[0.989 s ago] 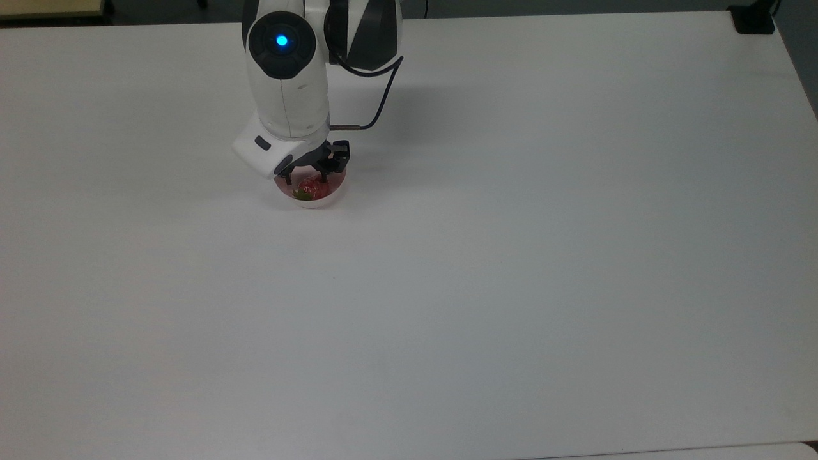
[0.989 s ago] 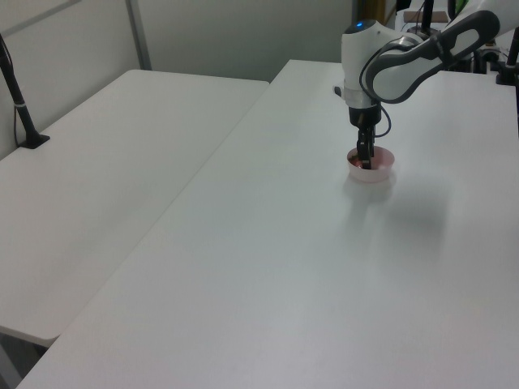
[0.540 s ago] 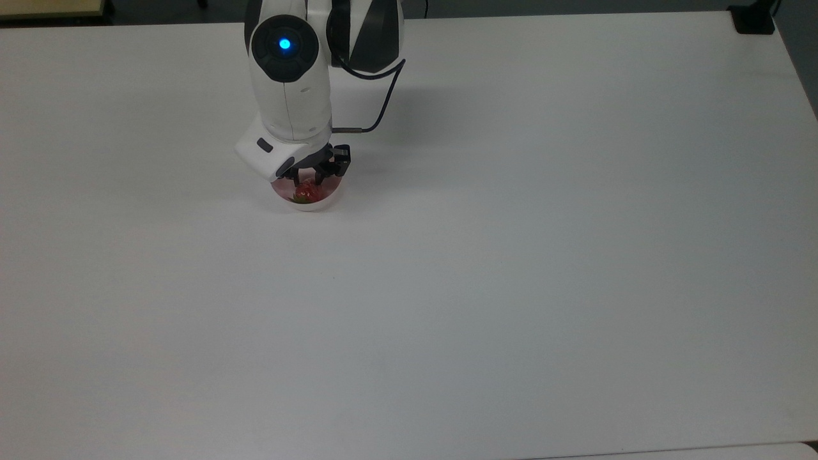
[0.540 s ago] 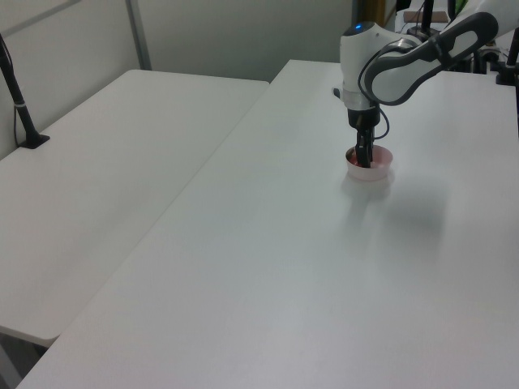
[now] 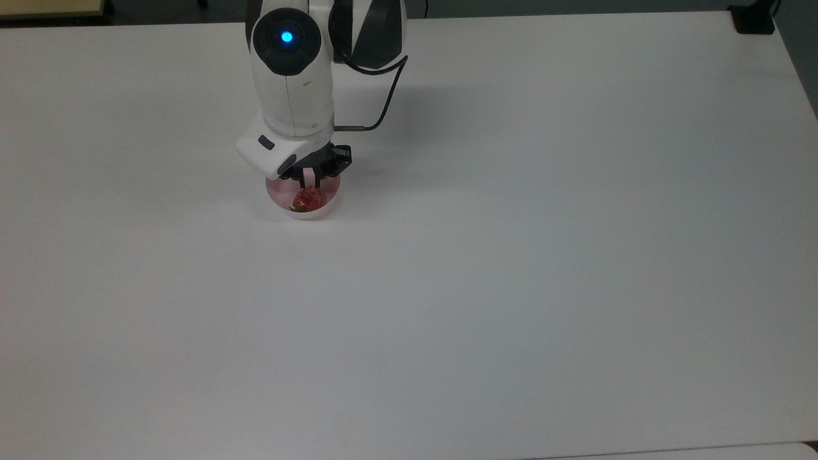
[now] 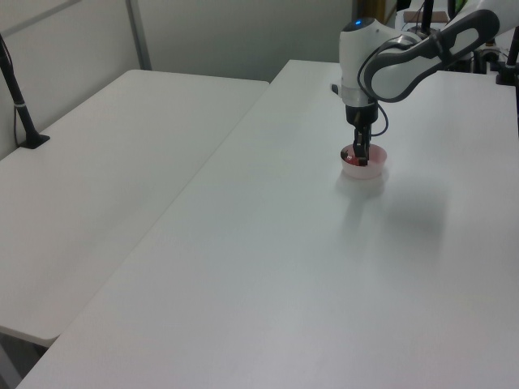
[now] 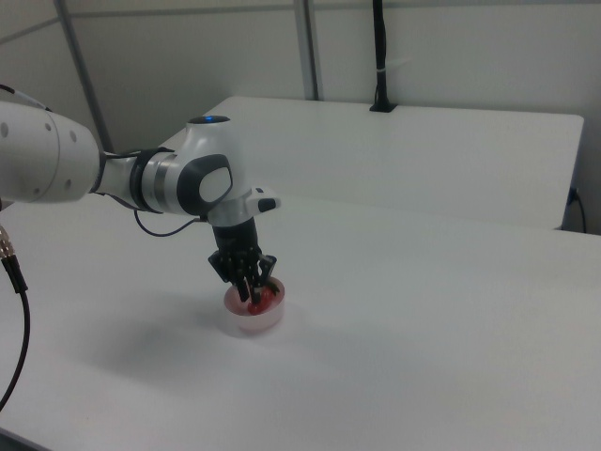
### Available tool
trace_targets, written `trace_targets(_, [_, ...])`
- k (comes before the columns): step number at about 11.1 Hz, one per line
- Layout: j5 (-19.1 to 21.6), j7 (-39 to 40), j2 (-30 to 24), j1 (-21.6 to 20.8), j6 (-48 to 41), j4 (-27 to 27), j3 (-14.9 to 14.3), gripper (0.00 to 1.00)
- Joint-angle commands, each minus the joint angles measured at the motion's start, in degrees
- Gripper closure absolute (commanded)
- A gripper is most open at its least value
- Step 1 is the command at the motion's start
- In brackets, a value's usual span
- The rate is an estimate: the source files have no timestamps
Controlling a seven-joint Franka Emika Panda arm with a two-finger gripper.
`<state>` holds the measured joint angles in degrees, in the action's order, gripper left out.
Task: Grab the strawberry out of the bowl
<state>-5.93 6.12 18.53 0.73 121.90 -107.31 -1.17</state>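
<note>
Strawberry (image 5: pixel 307 199) inside the pale pink bowl (image 5: pixel 324 208), bowl on the white bench (image 5: pixel 511 255) toward 11 o'clock in the top view, dark fingers (image 7: pixel 252 282) in the bowl beside the strawberry, not holding it, gripper (image 5: pixel 312 185) pointing straight down.

Strawberry (image 5: pixel 307 199): small, glossy red, green leafy cap seen at about 8 o'clock in the top view; lodged inside the bowl.

Bowl (image 5: pixel 321 209): small, round, pale pink inside, whitish outer wall; set upright at about 11 o'clock in the top view.
</note>
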Motion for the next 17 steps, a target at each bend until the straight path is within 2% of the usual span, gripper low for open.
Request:
trace_targets(1, [-0.58,-0.41,-1.22,1.21,1.50,0.17,0.82,0.21])
trace_targets(3, [-0.49,-1.28,-0.87,1.38,1.85,0.17,0.82,0.14])
trace_targets(5, [-0.49,-5.39,-0.34,1.82,5.08,-0.35,0.82,0.13])
trace_targets(10, [-0.57,-7.26,1.24,2.44,6.33,-0.53,0.82,0.24])
trace_targets(12, [-0.66,-7.26,1.50,2.35,6.51,-1.66,0.82,0.25])
trace_targets(13, [-0.66,-7.26,1.51,2.35,6.51,-1.58,0.82,0.28])
trace_targets(17, [-0.66,-7.00,1.51,2.44,6.42,-1.50,0.82,0.70])
